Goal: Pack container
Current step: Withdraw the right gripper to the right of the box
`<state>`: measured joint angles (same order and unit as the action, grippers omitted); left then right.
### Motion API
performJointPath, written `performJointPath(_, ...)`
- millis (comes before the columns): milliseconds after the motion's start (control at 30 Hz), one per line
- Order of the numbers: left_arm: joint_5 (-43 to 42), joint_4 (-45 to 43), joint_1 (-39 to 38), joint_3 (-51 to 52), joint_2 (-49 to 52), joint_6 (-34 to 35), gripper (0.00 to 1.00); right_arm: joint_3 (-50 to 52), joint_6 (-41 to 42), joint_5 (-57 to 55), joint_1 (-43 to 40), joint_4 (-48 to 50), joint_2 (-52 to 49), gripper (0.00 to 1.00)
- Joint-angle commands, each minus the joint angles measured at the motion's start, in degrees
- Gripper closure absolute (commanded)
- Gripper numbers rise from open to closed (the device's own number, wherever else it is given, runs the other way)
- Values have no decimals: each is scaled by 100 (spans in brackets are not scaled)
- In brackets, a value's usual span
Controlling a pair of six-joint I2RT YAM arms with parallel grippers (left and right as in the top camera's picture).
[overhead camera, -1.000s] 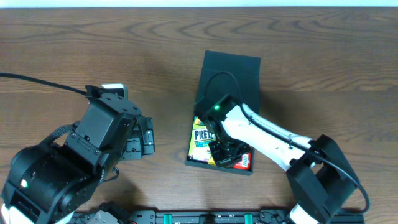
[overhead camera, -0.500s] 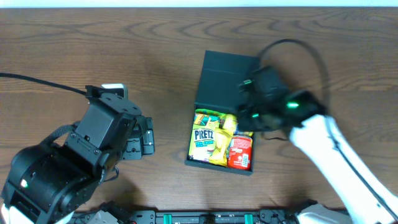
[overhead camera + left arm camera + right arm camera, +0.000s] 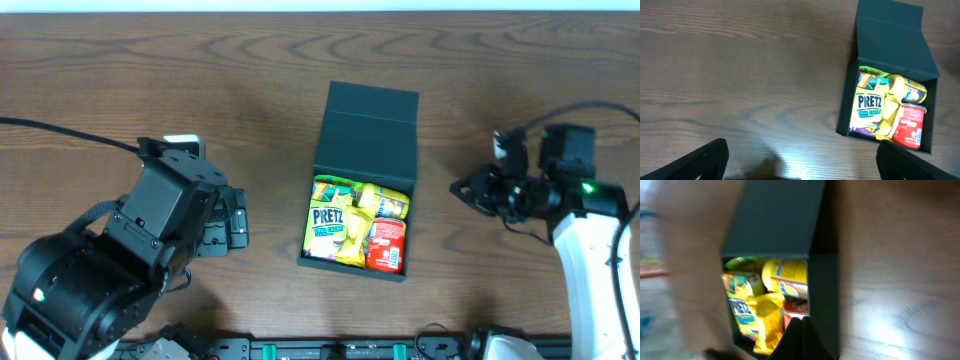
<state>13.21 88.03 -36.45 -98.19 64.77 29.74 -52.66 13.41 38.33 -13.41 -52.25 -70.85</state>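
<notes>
The container (image 3: 368,125) is a dark square box at the table's middle, with its flap lid open toward the back. Inside lie a yellow Pretz packet (image 3: 328,222), a yellow can (image 3: 385,203) and a red can (image 3: 386,246). My right gripper (image 3: 462,187) is shut and empty, to the right of the box and apart from it. In the right wrist view its fingers (image 3: 800,339) meet over the box's near wall (image 3: 823,305). My left gripper (image 3: 236,220) is open and empty, left of the box. The left wrist view shows its fingers (image 3: 802,167) spread wide and the box (image 3: 890,40) to the right.
The brown wooden table (image 3: 250,80) ends at a pale strip along the top. A black cable (image 3: 60,133) runs in from the left to my left arm. Black rails (image 3: 330,350) line the front edge.
My right arm has pulled up out of the box and swung far to the right, uncovering the snacks inside. The left arm has not moved.
</notes>
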Motion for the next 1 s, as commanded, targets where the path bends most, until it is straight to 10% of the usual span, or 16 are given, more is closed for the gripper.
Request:
performJointPath(0,-20,2,4,-55,-2,-59,5,678,-422,1856,-612,503,17,99)
performJointPath(967,-20,2,4,-55,-2,-59,5,1639,3589,2264,-402,6957,-3716,99)
